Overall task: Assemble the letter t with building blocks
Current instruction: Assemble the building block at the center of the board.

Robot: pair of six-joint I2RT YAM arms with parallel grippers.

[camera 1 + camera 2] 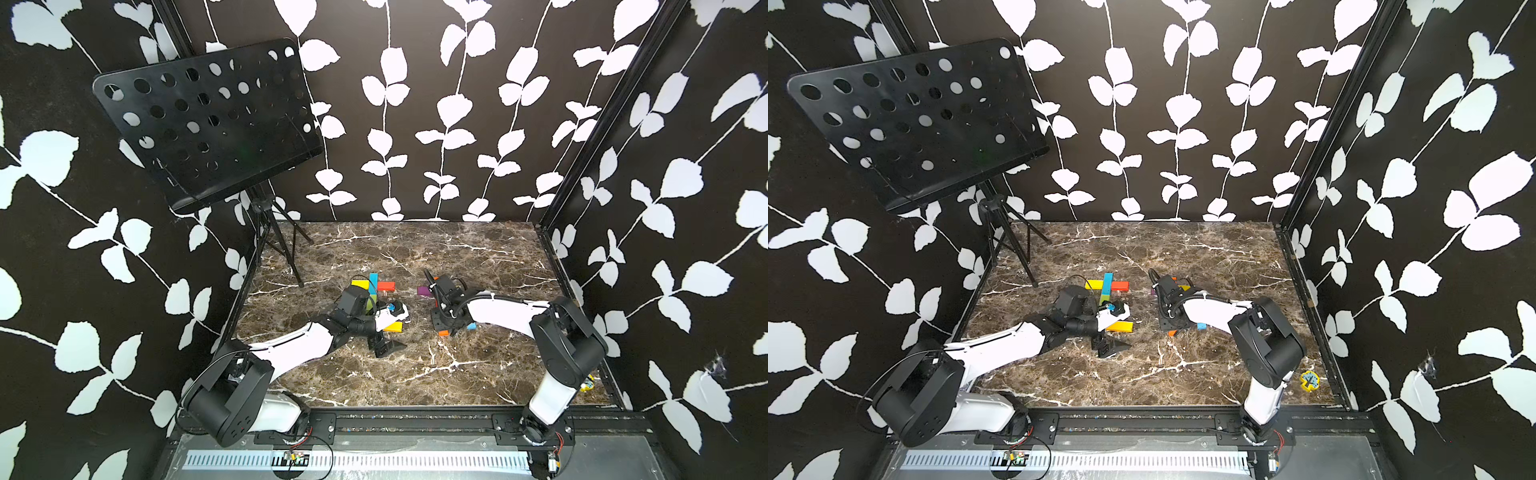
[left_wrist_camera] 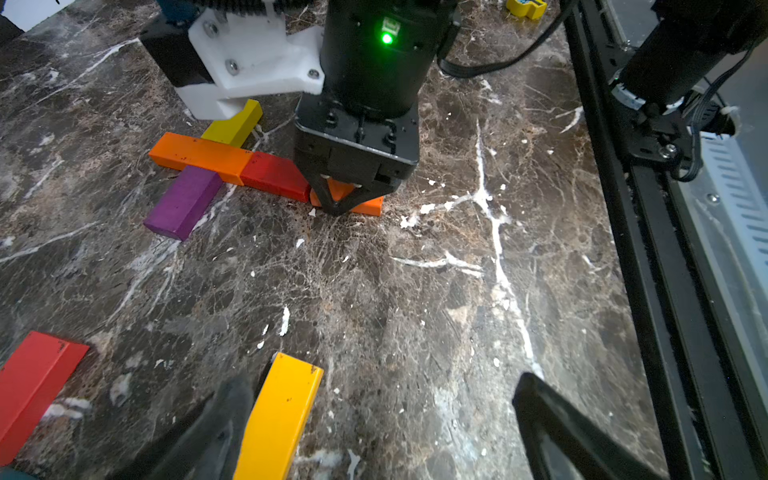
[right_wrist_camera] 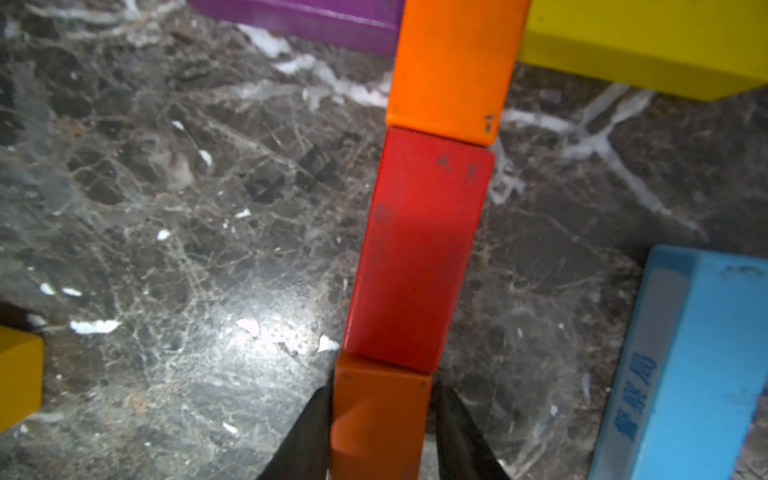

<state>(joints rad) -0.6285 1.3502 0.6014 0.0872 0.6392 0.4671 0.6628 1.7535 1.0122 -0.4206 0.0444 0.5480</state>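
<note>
End-to-end lie orange bar (image 3: 453, 62), red block (image 3: 419, 249), orange stub (image 3: 378, 419); purple block (image 3: 299, 20) and yellow block (image 3: 644, 45) flank.

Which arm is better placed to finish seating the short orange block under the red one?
Right. The right gripper is shut on the short orange block, which butts the red block's end. The left gripper stands open beside a yellow block, apart from them.
</note>
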